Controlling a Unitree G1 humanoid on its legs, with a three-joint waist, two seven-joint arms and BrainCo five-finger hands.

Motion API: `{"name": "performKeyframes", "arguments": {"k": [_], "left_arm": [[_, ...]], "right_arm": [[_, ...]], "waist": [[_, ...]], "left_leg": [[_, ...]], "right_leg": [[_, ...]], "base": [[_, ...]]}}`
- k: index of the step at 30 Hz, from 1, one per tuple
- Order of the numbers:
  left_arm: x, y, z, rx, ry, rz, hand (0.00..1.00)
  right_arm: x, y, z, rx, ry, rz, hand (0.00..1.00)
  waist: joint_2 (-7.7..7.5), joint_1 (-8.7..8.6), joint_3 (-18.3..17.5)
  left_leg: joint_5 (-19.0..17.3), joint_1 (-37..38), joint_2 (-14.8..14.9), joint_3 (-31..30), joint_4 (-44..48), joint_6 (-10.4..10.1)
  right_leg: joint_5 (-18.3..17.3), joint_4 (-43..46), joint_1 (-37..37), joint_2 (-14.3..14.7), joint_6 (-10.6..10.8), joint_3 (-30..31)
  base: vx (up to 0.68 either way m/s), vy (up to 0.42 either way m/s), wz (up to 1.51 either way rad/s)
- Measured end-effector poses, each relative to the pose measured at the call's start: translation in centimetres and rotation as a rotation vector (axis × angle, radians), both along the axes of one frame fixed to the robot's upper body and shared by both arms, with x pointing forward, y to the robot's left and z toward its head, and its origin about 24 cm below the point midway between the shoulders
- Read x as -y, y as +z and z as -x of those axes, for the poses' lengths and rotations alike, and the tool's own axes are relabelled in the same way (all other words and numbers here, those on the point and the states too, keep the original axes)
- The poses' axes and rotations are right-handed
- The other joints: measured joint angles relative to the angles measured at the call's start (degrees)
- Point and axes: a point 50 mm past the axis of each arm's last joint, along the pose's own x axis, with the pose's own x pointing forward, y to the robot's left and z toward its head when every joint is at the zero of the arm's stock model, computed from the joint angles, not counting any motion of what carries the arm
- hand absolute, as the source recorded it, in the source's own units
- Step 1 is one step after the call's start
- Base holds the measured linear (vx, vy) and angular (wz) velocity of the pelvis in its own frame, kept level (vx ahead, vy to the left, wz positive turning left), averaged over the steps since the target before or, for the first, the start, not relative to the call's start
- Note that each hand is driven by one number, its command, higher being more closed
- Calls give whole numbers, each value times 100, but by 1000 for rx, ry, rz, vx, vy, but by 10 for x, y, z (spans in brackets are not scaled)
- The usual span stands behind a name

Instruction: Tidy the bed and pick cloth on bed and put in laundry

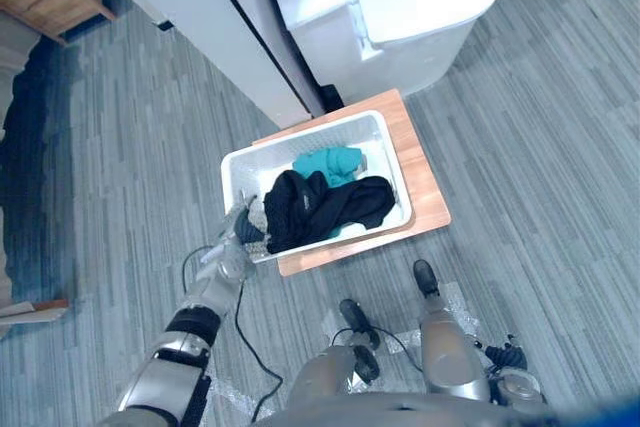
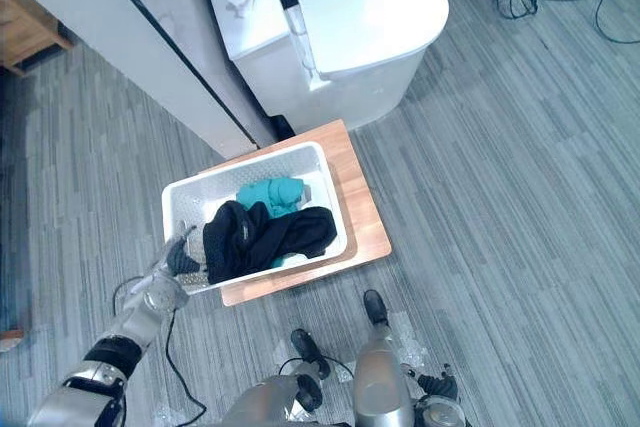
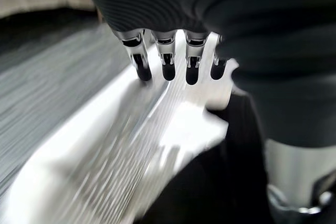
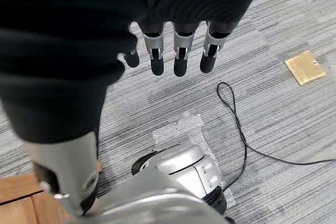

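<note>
Left eye view: a white plastic basket (image 1: pixel 300 135), rectangular with slotted walls, is set on a flat wooden board (image 1: pixel 425 197) over grey striped carpet (image 1: pixel 540 147).
Cloth: a crumpled black cloth (image 1: pixel 325 207) and a teal cloth (image 1: pixel 328 162) are seen touching inside the basket.
Left hand: the left hand (image 1: pixel 238 237) is moving above the basket's near left corner, with its fingers (image 3: pixel 142 66) nearly straight and open and nothing clasped.
Right hand: the right hand (image 4: pixel 178 56) is hung over the carpet, with its fingers loose and nothing held.
Around: a glossy, rounded white toilet (image 1: pixel 420 7) is stood just behind the board, and a brass-coloured square plate (image 4: pixel 304 67) is set into the carpet.
</note>
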Motion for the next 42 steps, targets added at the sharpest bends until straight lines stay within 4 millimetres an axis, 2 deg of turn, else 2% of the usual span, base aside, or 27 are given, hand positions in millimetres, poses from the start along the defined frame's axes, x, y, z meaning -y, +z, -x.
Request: {"name": "performKeyframes", "arguments": {"k": [1, 2, 5, 7, 9, 12, 16, 18, 21, 22, 23, 25, 26, 27, 29, 30, 32, 35, 38, 41, 42], "left_arm": [[0, 10, -6, 41, 3, -1, 0], [-3, 37, -20, 149, 17, 0, 0], [-7, 81, -39, 312, 49, 25, 0], [-1, 120, -53, 464, 63, 79, 0], [4, 141, -60, 536, 66, 122, 0], [11, 157, -66, 600, 72, 200, 0], [20, 153, -69, 613, 112, 385, 0], [15, 150, -68, 610, 152, 442, 0], [-4, 177, -55, 765, 134, 524, 0], [-14, 206, -41, 909, 57, 565, 0], [-20, 217, -36, 958, 42, 592, 0], [-47, 232, -24, 1072, 90, 693, 0], [-59, 230, -22, 1093, 142, 760, 0], [-63, 227, -22, 1091, 163, 781, 0], [-70, 213, -25, 1044, 223, 801, 0], [-75, 199, -29, 993, 280, 804, 0], [-77, 187, -31, 947, 325, 813, 0], [-74, 151, -33, 825, 398, 833, 0], [-67, 83, -18, 609, 488, 835, 0], [-61, 39, 0, 466, 540, 823, 0], [-58, 14, 13, 385, 582, 817, 0]], "right_arm": [[0, 0, 0, 0, -2, 1, 0], [0, 0, 1, 0, -5, 3, 0], [-1, 0, 1, 0, -7, 4, 0], [-1, 0, 1, 0, -10, 5, 0], [-2, 0, 1, 3, -13, 3, 0], [-5, -1, 1, 10, -20, -1, 0], [-7, -2, 3, 4, -26, -7, 0], [-9, -3, 5, -1, -21, -11, 0], [-8, -1, 21, 2, -1, -4, 0], [-9, -1, 28, -7, 35, -12, 0], [-10, -2, 32, -16, 45, -22, 0], [-14, -6, 42, -52, 55, -51, 0], [-14, -6, 44, -64, 79, -56, 0], [-15, -6, 44, -67, 88, -59, 0], [-15, -7, 44, -76, 117, -67, 0], [-16, -7, 43, -77, 135, -66, 0], [-17, -7, 43, -78, 138, -67, 0], [-17, -7, 43, -83, 144, -67, 0], [-19, -8, 43, -98, 164, -63, 0], [-21, -10, 46, -113, 168, -68, 0], [-22, -11, 48, -120, 167, -73, 0]], "waist": [[0, 18, 0], [-11, 30, -2], [-29, 31, -7], [-43, 30, -9], [-88, 25, -21], [-213, 18, -68], [-369, 35, -126], [-468, 71, -165], [-568, 172, -209], [-651, 213, -254], [-694, 211, -277], [-770, 192, -460], [-783, 195, -559], [-786, 187, -581], [-788, 188, -665], [-807, 184, -705], [-821, 170, -720], [-834, 172, -729], [-881, 167, -764], [-954, 194, -817], [-997, 196, -857]], "left_leg": [[2, -6, 1, 0, 0, 0], [3, -14, 6, -5, -2, -6], [4, -20, 14, 0, -1, -5], [17, -14, 17, -3, -1, 13], [55, 0, 24, -2, -2, 66], [56, 36, 48, 1, -3, 68], [56, 191, 68, 2, -19, 68], [55, 297, 74, -6, -34, 66], [39, 451, 74, -17, -96, 50], [-8, 480, 78, -57, -104, -2], [-7, 499, 78, -95, -110, 0], [29, 545, 85, -186, -111, 50], [31, 552, 84, -231, -126, 51], [33, 559, 81, -271, -128, 52], [37, 556, 74, -374, -133, 55], [38, 568, 73, -423, -140, 54], [40, 581, 69, -480, -155, 51], [38, 628, 60, -516, -158, 49], [24, 743, 69, -521, -159, 29], [24, 738, 78, -583, -159, 29], [24, 740, 76, -640, -159, 29]], "right_leg": [[-4, 16, -11, 0, -5, -3], [-15, 53, -28, 1, -17, -13], [-17, 68, -34, 2, -20, -26], [-30, 107, -37, 5, -32, -38], [-53, 137, -39, 13, -54, -45], [-107, 206, -36, 42, -95, -58], [-239, 355, 72, 54, -113, -122], [-269, 372, 178, 55, -121, -148], [-315, 373, 320, 60, -111, -184], [-345, 368, 376, 55, -102, -235], [-356, 361, 410, 51, -98, -268], [-374, 303, 512, 50, -110, -339], [-366, 227, 580, 39, -102, -397], [-361, 192, 620, 32, -97, -429], [-350, 93, 713, 14, -87, -510], [-336, 25, 776, 11, -83, -583], [-335, -14, 823, 8, -84, -629], [-312, -110, 943, 0, -84, -671], [-312, -172, 1086, 13, -84, -694], [-312, -184, 1104, 24, -84, -726], [-311, -205, 1135, 22, -84, -753]], "base": [[-47, -27, 5], [-43, -24, 5], [-13, -7, 2], [0, 0, 0], [40, 10, 0], [51, 1, -1], [34, 0, 6], [4, -1, 8], [-6, -1, 9], [8, -1, 16], [17, -1, 22], [39, 4, 22], [52, 11, 22], [50, 14, 31], [41, 7, 27], [42, -3, 16], [35, 1, 13], [46, 13, 7], [24, 1, 2], [-2, -8, 6], [-14, -8, 13]]}}
